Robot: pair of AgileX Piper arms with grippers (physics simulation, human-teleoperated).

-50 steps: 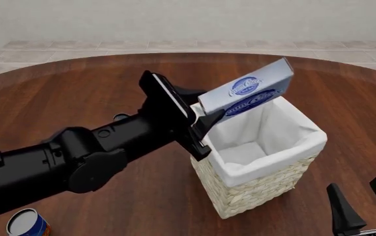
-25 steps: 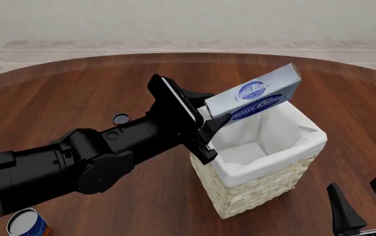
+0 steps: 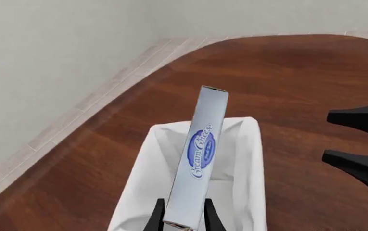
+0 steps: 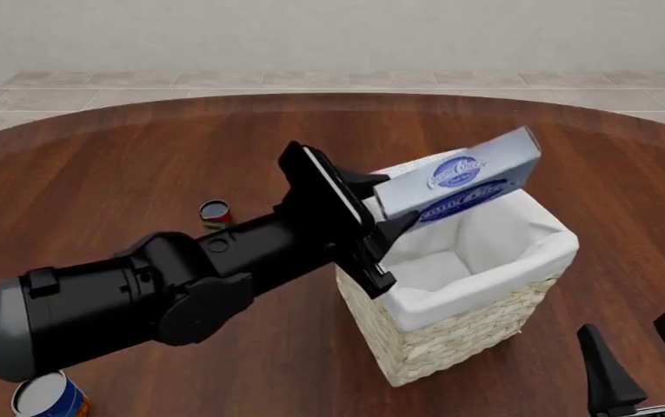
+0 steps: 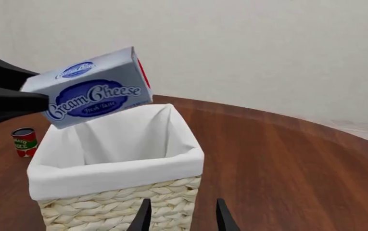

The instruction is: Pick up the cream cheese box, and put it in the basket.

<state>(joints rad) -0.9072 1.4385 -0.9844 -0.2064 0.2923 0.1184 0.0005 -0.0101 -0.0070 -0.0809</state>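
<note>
The left gripper (image 4: 381, 212) is clamped on one end of the cream cheese box (image 4: 460, 184), holding it in the air above the basket (image 4: 460, 334). In the front view the box sits over the basket's 12 o'clock side, tilted, its free end raised and pointing toward 2 o'clock, out past the far rim. The right wrist view confirms it hangs clear of the white lining, not touching it.

The main risk, as I judge it, is releasing here: with the free end overhanging the far rim, the box could strike the folded cloth edge, tip outward and land on the surface behind the basket. The grip is only at one end, so a quick wrist turn might let the carton pivot or slip between the fingers. Lowering it at this tilt could also catch the rim and nudge or tip the basket.

The right gripper (image 4: 640, 365) rests low at 5 o'clock, its fingers spread apart and holding nothing, well clear of the basket. The small red-and-green can (image 4: 215, 214) at 9 o'clock is out of the way.
</note>
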